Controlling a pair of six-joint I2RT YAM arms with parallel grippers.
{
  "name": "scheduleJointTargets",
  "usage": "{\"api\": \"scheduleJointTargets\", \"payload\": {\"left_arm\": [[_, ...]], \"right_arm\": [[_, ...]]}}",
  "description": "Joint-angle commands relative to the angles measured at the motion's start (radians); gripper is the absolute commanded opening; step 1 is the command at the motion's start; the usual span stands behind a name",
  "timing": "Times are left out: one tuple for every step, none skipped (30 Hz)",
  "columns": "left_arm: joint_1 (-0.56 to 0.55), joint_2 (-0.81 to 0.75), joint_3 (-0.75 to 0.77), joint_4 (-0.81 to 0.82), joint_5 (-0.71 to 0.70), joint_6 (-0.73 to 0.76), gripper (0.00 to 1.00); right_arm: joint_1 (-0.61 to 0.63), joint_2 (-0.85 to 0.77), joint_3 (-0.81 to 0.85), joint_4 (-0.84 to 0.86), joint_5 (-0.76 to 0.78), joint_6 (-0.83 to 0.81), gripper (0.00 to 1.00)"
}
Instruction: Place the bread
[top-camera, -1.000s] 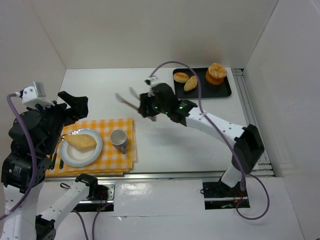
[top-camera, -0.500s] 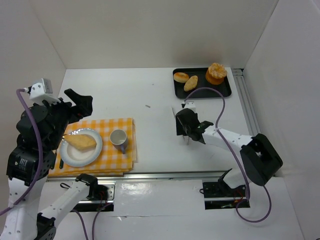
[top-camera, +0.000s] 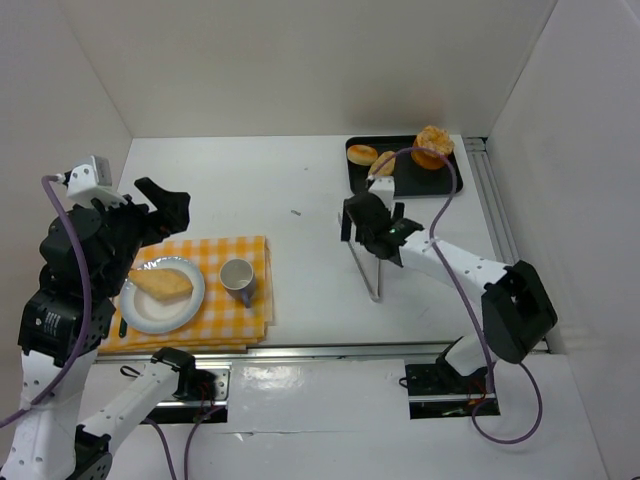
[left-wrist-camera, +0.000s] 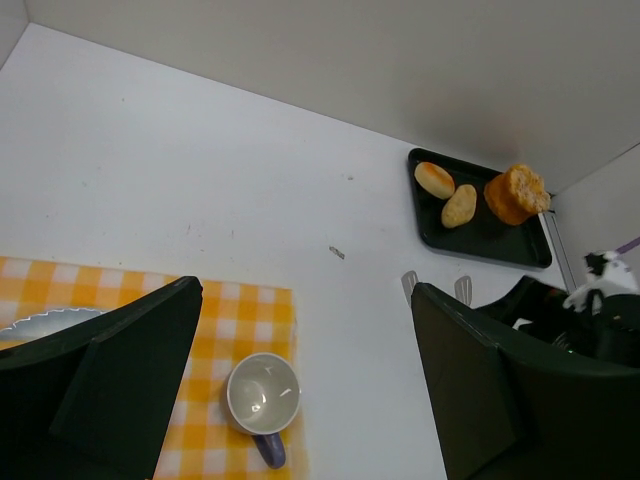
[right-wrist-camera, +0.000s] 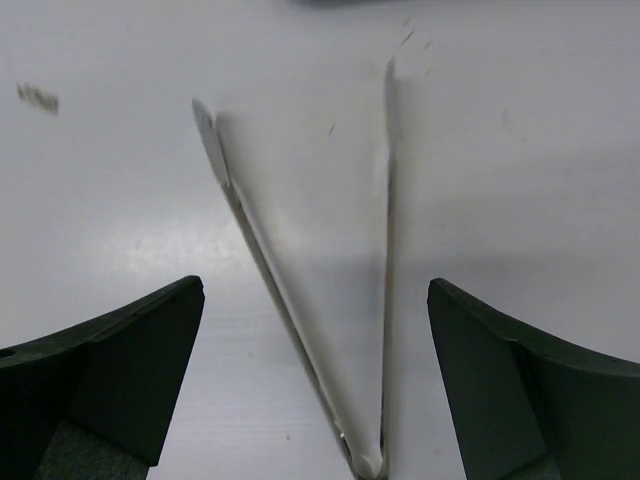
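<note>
1. Bread (top-camera: 162, 283), a small golden-tan wedge, is lying flat on a white plate (top-camera: 148, 313) at the left side of the table (top-camera: 250, 180); we are viewing it from the overhead camera
2. The plate is sitting on an orange-and-white checked cloth (top-camera: 235, 322), and a pale cup (left-wrist-camera: 263, 393) with a bluish handle is standing upright on the same cloth, just beside the plate on its right
3. The left gripper (left-wrist-camera: 305, 290) is hovering near the far edge of the cloth; its wrist camera is showing us both fingers spread wide, with nothing between them
4. The right gripper (right-wrist-camera: 313, 290) is hanging over the bare table right of centre, well apart from the bread; its fingers are standing wide apart and are holding nothing
5. Metal tongs (right-wrist-camera: 386, 250) are lying on the table beneath that gripper, their two arms splaying into a V between the fingers; we are seeing clear gaps on both sides, so neither finger is touching them
6. A black tray (left-wrist-camera: 492, 242) is resting at the far right of the table, carrying a round bun (left-wrist-camera: 434, 179), a slim oval roll (left-wrist-camera: 460, 205) and an orange-brown cake-like piece (left-wrist-camera: 515, 193), all sitting near one another
</note>
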Motion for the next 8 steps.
{"api": "scheduleJointTargets", "payload": {"left_arm": [[-0.003, 0.004, 0.001, 0.047, 0.000, 0.021, 0.99], [-0.003, 0.004, 0.001, 0.047, 0.000, 0.021, 0.99], [-0.003, 0.004, 0.001, 0.047, 0.000, 0.021, 0.99], [-0.003, 0.004, 0.001, 0.056, 0.000, 0.021, 0.99], [-0.003, 0.004, 0.001, 0.056, 0.000, 0.021, 0.99], [-0.003, 0.004, 0.001, 0.056, 0.000, 0.021, 0.99], [-0.003, 0.004, 0.001, 0.056, 0.000, 0.021, 0.99], [-0.003, 0.004, -0.009, 0.056, 0.000, 0.021, 0.99]], "right_arm": [[-0.076, -0.087, 0.081, -0.113, 0.112, 0.040, 1.00], [-0.110, -0.115, 0.081, -0.113, 0.099, 0.021, 1.00], [-0.127, -0.129, 0.081, -0.113, 0.099, 0.021, 1.00], [-0.144, -0.143, 0.066, -0.113, 0.089, 0.008, 1.00], [-0.171, -0.164, 0.056, -0.113, 0.089, -0.002, 1.00], [-0.187, -0.173, 0.038, -0.104, 0.080, -0.002, 1.00], [-0.205, -0.173, 0.027, -0.104, 0.068, -0.002, 1.00], [-0.225, -0.184, 0.016, -0.104, 0.021, -0.012, 1.00]]}}
